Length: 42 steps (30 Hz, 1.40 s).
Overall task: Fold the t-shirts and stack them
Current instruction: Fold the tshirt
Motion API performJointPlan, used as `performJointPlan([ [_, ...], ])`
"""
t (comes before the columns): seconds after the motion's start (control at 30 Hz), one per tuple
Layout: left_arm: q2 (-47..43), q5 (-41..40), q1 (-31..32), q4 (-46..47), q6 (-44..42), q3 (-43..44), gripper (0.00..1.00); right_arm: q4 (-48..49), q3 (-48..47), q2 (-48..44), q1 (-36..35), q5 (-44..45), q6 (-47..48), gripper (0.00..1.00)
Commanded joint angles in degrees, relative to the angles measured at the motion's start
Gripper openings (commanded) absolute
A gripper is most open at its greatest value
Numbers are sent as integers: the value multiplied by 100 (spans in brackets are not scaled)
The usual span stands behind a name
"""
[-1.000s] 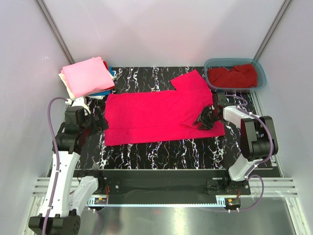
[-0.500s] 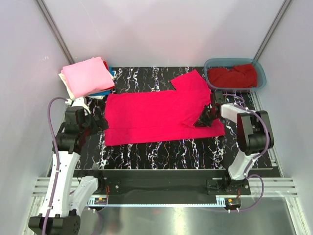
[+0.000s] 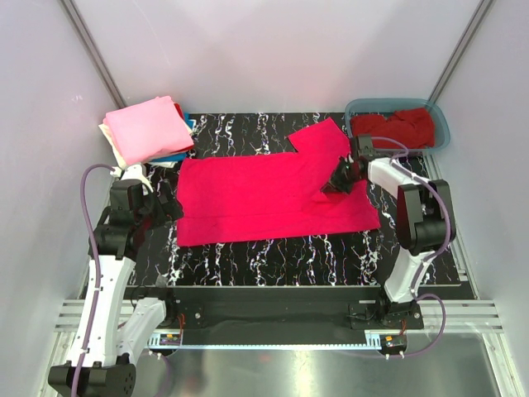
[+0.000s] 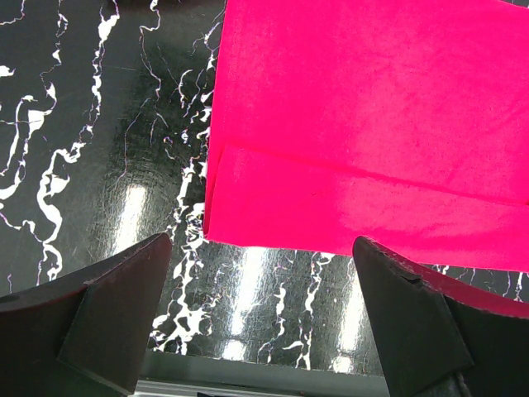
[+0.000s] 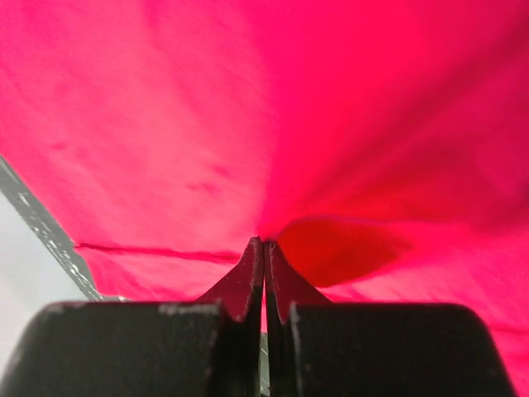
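Note:
A bright pinkish-red t-shirt [image 3: 264, 194] lies spread across the black marbled table, its lower hem folded up. My right gripper [image 3: 340, 179] is shut on the shirt's cloth near its right sleeve; in the right wrist view the jaws [image 5: 264, 248] pinch a raised fold of the red t-shirt [image 5: 207, 124]. My left gripper [image 3: 165, 205] hovers open just off the shirt's left edge; the left wrist view shows its wide fingers [image 4: 107, 306] over bare table, the shirt's folded corner [image 4: 248, 198] ahead. A stack of folded t-shirts [image 3: 149, 130], light pink on top, sits at back left.
A teal plastic tub [image 3: 440, 120] at the back right holds a darker red t-shirt [image 3: 395, 128]. White enclosure walls surround the table [image 3: 273, 256]. The near table edge runs just beyond both arm bases.
My right gripper moved up and left along the shirt's right side toward the sleeve and closed on the cloth, lifting a fold. The left arm has stayed still.

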State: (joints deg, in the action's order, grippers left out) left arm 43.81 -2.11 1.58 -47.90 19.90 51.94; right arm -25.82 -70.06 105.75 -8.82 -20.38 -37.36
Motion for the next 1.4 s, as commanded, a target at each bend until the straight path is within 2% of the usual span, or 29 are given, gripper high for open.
performJointPlan([
  [0.0, -40, -44, 9, 281, -30, -9, 99, -282, -700, 453, -181, 104, 10, 1],
  [0.17, -22, -35, 9, 272, -30, -17, 99, -616, -1720, 1130, -331, 157, 220, 19],
  [0.2, -22, -35, 9, 281, -30, -18, 99, -713, -1860, 1323, -331, 175, 247, 32],
  [0.3, -22, -35, 9, 290, -30, -18, 99, -967, -2449, 1692, -331, 245, 431, 51],
  [0.37, -13, -26, 9, 290, -30, -18, 99, -1213, -3124, 1939, -331, 324, 589, 58],
  [0.5, 22, -35, 9, 281, -39, -9, 99, -1688, -3725, 1994, -340, 630, 844, 61],
  [0.6, 57, -88, 9, 264, -21, -9, 99, -1584, -3358, 1407, -322, 912, 897, 64],
  [0.7, 127, -219, 9, 246, 31, -26, 99, -1374, -2445, 477, -208, 1299, 872, 67],
  [0.8, 381, -325, 17, 176, 145, -9, 99, -1198, -1206, -577, 55, 1440, 661, 71],
  [0.83, 469, -317, 17, 141, 180, 0, 99, -1171, -498, -869, 117, 1458, 547, 72],
  [0.9, 697, -272, 17, 70, 391, -52, 99, -944, 235, -1676, 170, 1319, 205, 73],
  [0.93, 777, -255, 26, 44, 479, -70, 99, -864, 900, -1925, 179, 1230, 99, 73],
  [1.03, 945, -159, 35, 9, 900, -158, 99, -758, 1878, -2681, 170, 1203, -279, 73],
  [1.23, 901, 0, 44, 114, 1375, -466, 99, -801, 2821, -3429, 179, 1782, -649, 70],
  [1.37, 717, 306, 44, 386, 1727, -851, 99, -828, 3077, -3737, 345, 2168, -877, 69],
])
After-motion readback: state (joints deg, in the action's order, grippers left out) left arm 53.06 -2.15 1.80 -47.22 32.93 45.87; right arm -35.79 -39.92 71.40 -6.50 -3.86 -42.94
